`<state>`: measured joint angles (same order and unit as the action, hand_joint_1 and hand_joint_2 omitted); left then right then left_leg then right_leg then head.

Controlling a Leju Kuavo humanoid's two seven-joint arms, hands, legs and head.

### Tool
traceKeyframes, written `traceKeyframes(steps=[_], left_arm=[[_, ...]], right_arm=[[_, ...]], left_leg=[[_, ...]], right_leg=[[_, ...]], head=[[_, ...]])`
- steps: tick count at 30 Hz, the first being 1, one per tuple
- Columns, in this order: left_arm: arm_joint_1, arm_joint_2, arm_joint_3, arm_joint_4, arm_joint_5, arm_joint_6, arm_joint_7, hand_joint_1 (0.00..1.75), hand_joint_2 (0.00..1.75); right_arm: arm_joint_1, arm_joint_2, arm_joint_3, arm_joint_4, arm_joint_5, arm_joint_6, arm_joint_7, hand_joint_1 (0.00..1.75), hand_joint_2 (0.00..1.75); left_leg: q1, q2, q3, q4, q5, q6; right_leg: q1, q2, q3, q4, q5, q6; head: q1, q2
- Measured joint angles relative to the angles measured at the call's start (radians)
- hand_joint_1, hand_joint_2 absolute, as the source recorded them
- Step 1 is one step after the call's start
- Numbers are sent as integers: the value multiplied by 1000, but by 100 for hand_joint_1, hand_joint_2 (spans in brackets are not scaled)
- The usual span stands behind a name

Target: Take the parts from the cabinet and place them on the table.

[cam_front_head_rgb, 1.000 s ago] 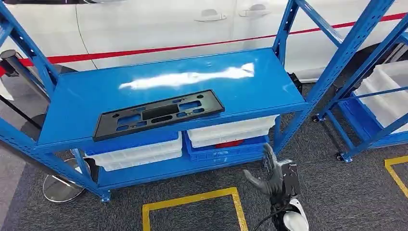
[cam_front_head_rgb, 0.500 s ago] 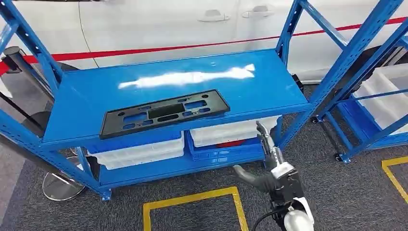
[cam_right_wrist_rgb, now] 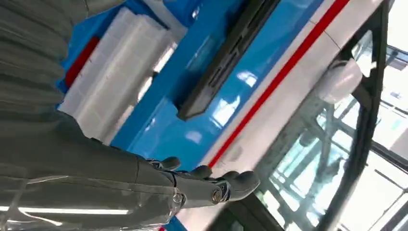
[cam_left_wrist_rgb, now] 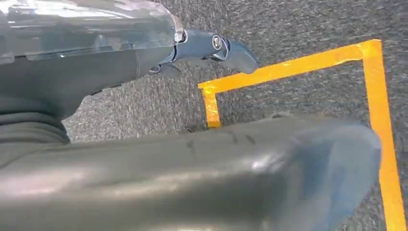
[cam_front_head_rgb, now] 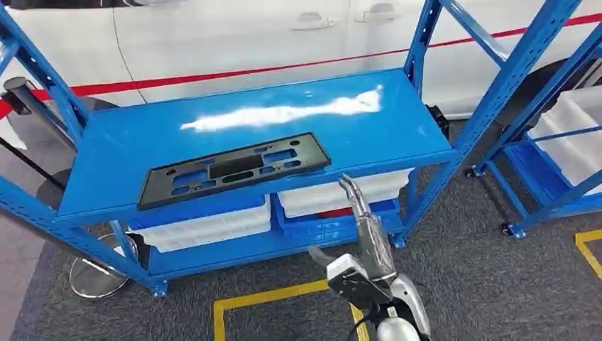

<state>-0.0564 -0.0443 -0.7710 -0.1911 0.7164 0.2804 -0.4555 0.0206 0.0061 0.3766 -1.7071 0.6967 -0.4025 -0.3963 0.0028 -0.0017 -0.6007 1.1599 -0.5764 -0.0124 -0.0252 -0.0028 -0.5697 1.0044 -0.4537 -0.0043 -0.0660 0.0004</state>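
A white car body (cam_front_head_rgb: pixel 234 35) with a red stripe (cam_front_head_rgb: pixel 284 67) is filling the far side of the scene, behind the shelving. In front of it a blue metal cabinet (cam_front_head_rgb: pixel 397 124) is standing on dark grey carpet (cam_front_head_rgb: pixel 468 284), its glossy upper shelf catching a bright reflection. A second blue rack (cam_front_head_rgb: pixel 554 177) is standing to the right, carrying white bins (cam_front_head_rgb: pixel 578 135).

On the cabinet's lower shelf, white trays (cam_front_head_rgb: pixel 206 227) and blue trays (cam_front_head_rgb: pixel 319 226) are sitting stacked side by side, with something red (cam_front_head_rgb: pixel 339 212) showing between the right-hand ones.

The task's part, a long black plastic panel (cam_front_head_rgb: pixel 234 169) with rectangular cut-outs, is lying flat on the upper shelf toward its near edge, left of centre and slightly angled. Nothing is touching it.

Yellow floor tape (cam_front_head_rgb: pixel 284 295) is marking a rectangle on the carpet just near of the cabinet.

The robot's right hand (cam_front_head_rgb: pixel 358 241) is reaching up from below, in front of the cabinet's near edge and to the right of the panel. Its fingers (cam_front_head_rgb: pixel 353 193) are stretched out and spread, grasping nothing, and are sitting apart from the panel. The right wrist view is showing the same extended fingers (cam_right_wrist_rgb: pixel 211 185) with the panel (cam_right_wrist_rgb: pixel 226 57) and the shelf beyond them.

The left hand (cam_left_wrist_rgb: pixel 120 53) is hanging over the carpet beside the yellow tape (cam_left_wrist_rgb: pixel 288 67), holding nothing, its fingers loosely extended.
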Motion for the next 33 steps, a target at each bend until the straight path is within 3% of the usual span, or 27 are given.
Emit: traceKeyframes(steps=[1,2,3,4,6,7,8,9,10,12,13,14,16,17,18,19,21,22,23,26,27,28,29,31,32,33], left_arm=[[0,0,-2,2,4,-2,0,0,0],[0,0,-3,2,7,-4,0,0,0],[0,0,-4,2,8,-6,0,0,0],[1,0,-6,2,11,-7,0,0,0],[-1,1,-10,4,18,-10,0,0,0],[-1,1,-12,5,20,-12,0,0,0],[-3,0,-14,5,25,-14,0,0,0],[-4,0,-15,5,28,-15,0,0,0],[-4,0,-16,5,29,-16,-1,0,0],[-3,0,-18,6,37,-18,-1,0,0],[-4,0,-18,6,39,-19,-1,0,0],[-6,0,-18,6,43,-21,-1,0,0],[-7,0,-18,7,49,-26,-2,0,0],[-6,0,-18,7,51,-28,-2,0,0],[-6,0,-18,8,55,-30,-2,0,0],[-6,0,-19,8,60,-31,-2,0,0],[-7,-1,-19,8,65,-33,-2,0,0],[-8,-2,-19,8,67,-34,-2,0,0],[-8,-4,-19,8,68,-35,-2,0,0],[-8,-5,-19,8,70,-36,-2,0,0],[-11,-5,-19,8,70,-36,-2,0,0],[-10,-5,-19,8,71,-36,-2,0,0],[-11,-4,-19,8,71,-36,-2,0,0],[-11,-4,-19,9,71,-36,-2,0,0],[-10,-4,-20,10,71,-36,-2,0,0],[-8,-4,-20,11,71,-36,-2,0,0]], right_arm=[[-2,10,10,14,35,-14,3,0,175],[-2,18,16,26,63,-25,3,0,175],[-3,28,22,38,97,-37,3,0,175],[-6,38,28,50,129,-50,3,0,175],[-15,61,42,79,197,-77,2,0,175],[-18,72,48,92,229,-89,1,0,175],[-22,82,53,105,261,-101,-1,0,175],[-26,93,61,118,293,-113,-3,0,175],[-28,102,67,130,326,-124,-5,0,175],[-35,122,78,156,389,-150,-7,0,175],[-40,132,84,170,425,-163,-8,0,175],[-47,139,91,183,457,-177,-9,0,175],[-55,149,97,213,519,-200,-13,0,175],[-57,154,99,231,554,-214,-15,0,175],[-60,157,101,243,582,-224,-17,0,175],[-65,162,104,259,618,-237,-19,0,175],[-75,169,108,279,682,-262,-23,0,175],[-80,171,110,286,710,-272,-25,0,175],[-86,174,112,295,730,-280,-25,0,175],[-95,180,114,310,741,-285,-25,0,175],[-99,183,114,314,742,-285,-25,0,175],[-102,187,116,318,743,-286,-25,0,175],[-108,188,117,321,743,-287,-25,0,175],[-112,191,118,328,743,-289,-25,0,175],[-112,191,118,331,743,-289,-25,0,175],[-113,191,118,335,743,-289,-25,0,175]], left_leg=[[4,0,-45,91,-36,-6],[7,0,-76,150,-50,-10],[10,0,-87,163,-40,-13],[14,0,-74,125,-5,-16],[22,1,10,-60,102,-23],[25,1,41,-134,115,-25],[15,-4,45,-146,106,-18],[17,-6,44,-140,108,-6],[16,-7,40,-137,108,-1],[17,-6,41,-144,114,18],[19,-5,42,-147,117,25],[17,-4,40,-147,118,32],[12,-4,37,-147,119,38],[8,-4,36,-146,119,41],[4,-4,36,-146,119,42],[0,-5,38,-146,119,42],[-8,-7,44,-147,118,44],[-9,-7,46,-147,116,44],[-17,-5,42,-144,115,41],[-8,-3,41,-149,118,28],[-15,-2,43,-149,116,21],[-11,-4,40,-136,105,18],[-12,-3,22,-96,74,14],[-1,-3,-53,67,-8,0],[4,-3,-89,141,-32,-6],[9,-3,-102,165,-29,-10]], right_leg=[[1,-1,0,0,-1,-1],[1,-2,-1,1,-1,-1],[0,-2,0,1,-1,-1],[-2,-1,1,2,-2,1],[-7,3,7,6,-8,10],[-6,3,7,9,-12,16],[0,4,4,16,-13,24],[2,6,1,14,-10,30],[3,6,2,11,-8,35],[-2,6,4,9,-9,48],[-4,3,-1,25,-24,50],[-4,3,-25,74,-58,49],[0,3,-106,246,-139,49],[2,3,-141,316,-159,48],[4,3,-152,337,-153,44],[6,3,-139,305,-123,37],[18,3,-52,128,-27,14],[25,3,-13,45,-1,-2],[27,-2,-4,24,-15,-8],[33,2,-9,18,-8,-7],[22,3,-4,4,-1,-13],[18,-4,4,-6,5,-13],[14,-4,5,-10,7,-17],[13,-5,4,-10,7,-18],[13,-6,3,-9,7,-17],[13,-6,4,-9,7,-17]], head=[[0,0],[0,0],[0,0],[0,0],[0,0],[0,0],[0,0],[1,0],[1,0],[1,0],[1,0],[1,0],[1,0],[1,0],[1,0],[1,0],[1,0],[1,0],[0,0],[1,0],[1,0],[1,0],[0,0],[0,0],[0,0],[0,0]])
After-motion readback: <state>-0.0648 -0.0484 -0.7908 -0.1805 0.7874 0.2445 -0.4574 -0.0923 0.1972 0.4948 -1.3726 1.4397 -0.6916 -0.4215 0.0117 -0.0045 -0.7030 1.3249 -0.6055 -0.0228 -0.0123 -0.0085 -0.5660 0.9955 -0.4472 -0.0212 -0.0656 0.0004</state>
